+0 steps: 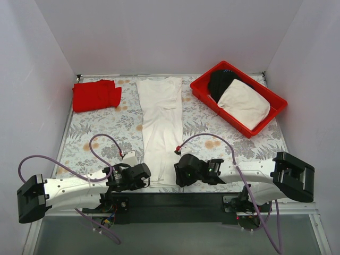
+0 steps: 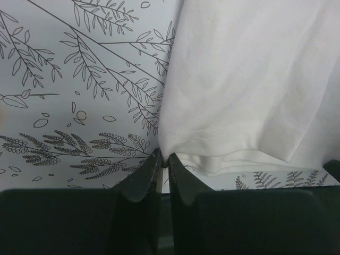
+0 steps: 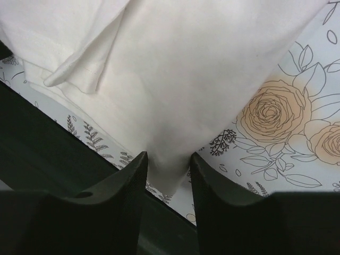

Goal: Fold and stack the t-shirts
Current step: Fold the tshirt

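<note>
Now, my left fingers [image 2: 153,167] are clenched almost fully, with just a sliver of pale hem caught between the tips. That's the near left corner of the long white cloth t-shirt [image 1: 161,119]. My right fingers [image 3: 141,164] are closing, about a third apart, straddling the other near corner with cloth in the gap. The shirt lies folded into a narrow strip down the middle of the flower-printed surface [image 1: 106,130], its long axis running straight away from me, stitched hem end nearest. Far left sits a folded bright red cloth t-shirt [image 1: 95,95]. Far right, a red plastic tray [image 1: 197,90] holds a black garment [image 1: 220,82] and an off-white garment [image 1: 243,103].
</note>
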